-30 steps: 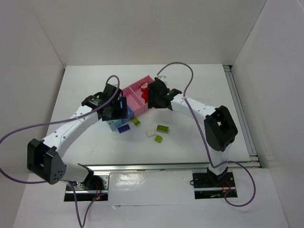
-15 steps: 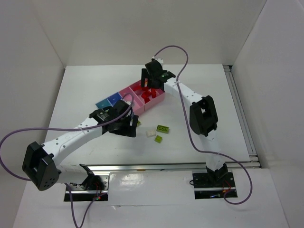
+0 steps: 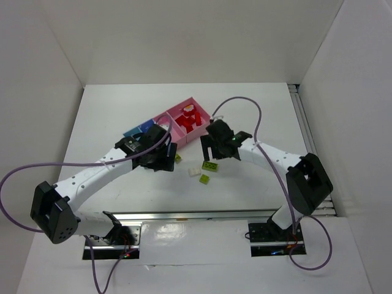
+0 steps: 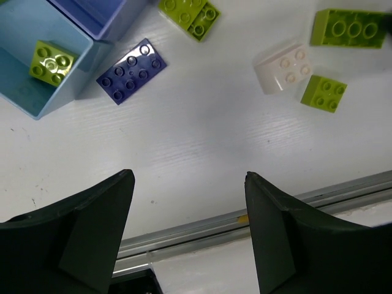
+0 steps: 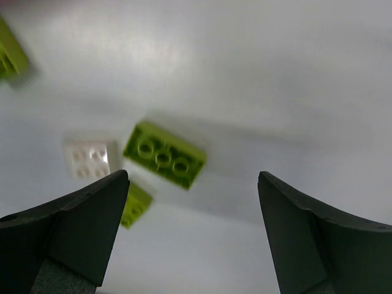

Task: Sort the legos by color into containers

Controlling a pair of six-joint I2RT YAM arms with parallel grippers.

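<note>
The joined trays run diagonally across the table: a pink tray [image 3: 197,107] holds red bricks [image 3: 189,118], and a medium blue tray [image 3: 136,131] lies further left. In the left wrist view the light blue tray [image 4: 18,37] holds one lime brick [image 4: 52,61]. Loose beside it lie a purple brick [image 4: 131,70], a lime brick [image 4: 191,11], a cream brick [image 4: 283,66], a small lime brick [image 4: 323,93] and a long lime brick [image 4: 349,27]. My left gripper [image 4: 187,176] is open and empty above the table, near the purple brick. My right gripper [image 5: 193,176] is open and empty above the long lime brick [image 5: 164,154].
In the top view the loose bricks lie between the two grippers: lime [image 3: 211,166], cream [image 3: 195,172], small lime [image 3: 204,179] and lime [image 3: 177,157]. A metal rail [image 3: 202,214] runs along the table's near edge. White walls enclose the table.
My right arm has come back from over the pink tray to above the long lime brick. My left arm has moved off the blue trays towards the loose bricks.
</note>
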